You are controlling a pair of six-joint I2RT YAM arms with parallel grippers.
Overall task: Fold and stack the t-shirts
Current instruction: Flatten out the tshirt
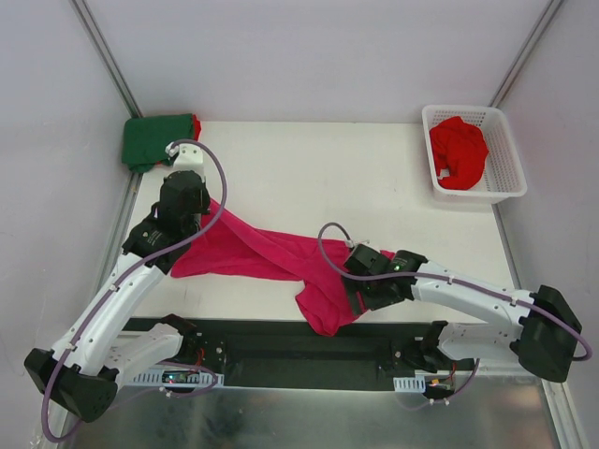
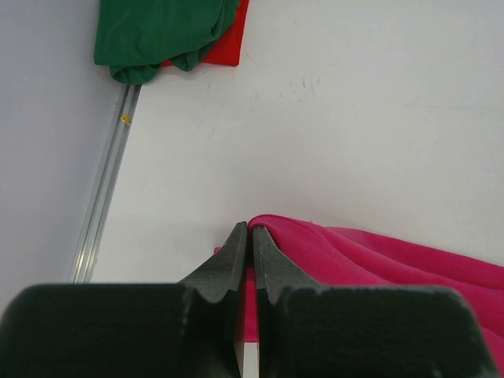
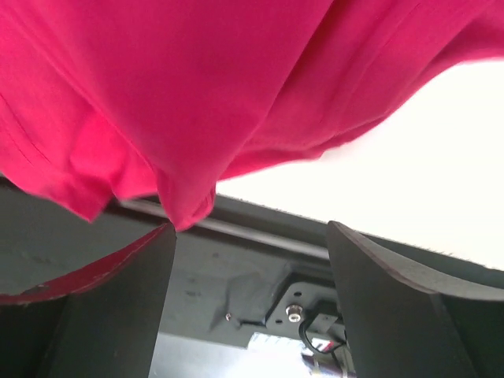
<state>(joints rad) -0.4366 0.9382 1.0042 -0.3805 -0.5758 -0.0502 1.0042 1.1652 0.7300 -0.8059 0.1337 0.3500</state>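
A magenta-pink t-shirt (image 1: 253, 251) lies bunched and stretched across the table's near middle, and one end hangs over the front edge. My left gripper (image 1: 198, 217) is shut on the shirt's left edge, which the left wrist view shows as a fold (image 2: 378, 260) pinched between the gripper's (image 2: 250, 228) closed jaws. My right gripper (image 1: 350, 297) is open at the hanging end. In the right wrist view the cloth (image 3: 197, 94) drapes just above the gripper's (image 3: 248, 228) spread jaws, not between them. A dark green t-shirt (image 1: 154, 138) lies folded on a red one (image 1: 196, 124) at the far left corner.
A white lattice basket (image 1: 505, 178) at the far right holds a crumpled red t-shirt (image 1: 459, 152). The green shirt (image 2: 157, 35) and red shirt (image 2: 228, 43) sit beside a metal rail (image 2: 106, 189) along the left wall. The black base rail (image 3: 260, 236) lies under the right gripper.
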